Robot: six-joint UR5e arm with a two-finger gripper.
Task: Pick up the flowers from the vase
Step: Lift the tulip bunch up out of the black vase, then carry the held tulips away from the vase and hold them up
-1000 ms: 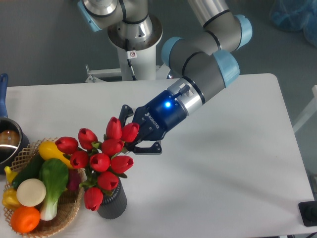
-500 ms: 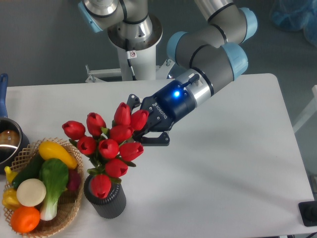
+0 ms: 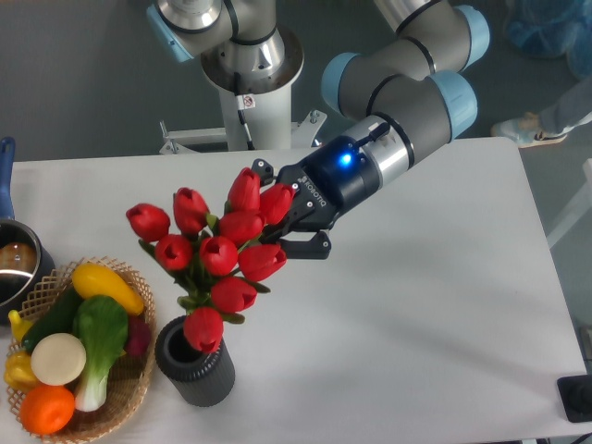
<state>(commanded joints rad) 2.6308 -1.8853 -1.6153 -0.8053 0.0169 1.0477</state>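
Observation:
The flowers (image 3: pixel 218 254), a bunch of red tulip buds with green stems and leaves, hang in the air left of centre. Their lowest bud is right over the mouth of the vase. The vase (image 3: pixel 194 361) is a short dark ribbed cylinder standing on the table near the front. My gripper (image 3: pixel 279 220) comes in from the right and is shut on the flowers at their upper right side. The fingertips are partly hidden behind the buds.
A wicker basket (image 3: pixel 129 388) holding vegetables and fruit stands just left of the vase. A metal pot (image 3: pixel 17 264) sits at the left edge. The robot base (image 3: pixel 250 83) stands at the back. A person's foot (image 3: pixel 523 129) shows at the far right.
My gripper has moved up and to the right with the flowers in it. The bunch has risen a little, and more of the vase's mouth now shows.

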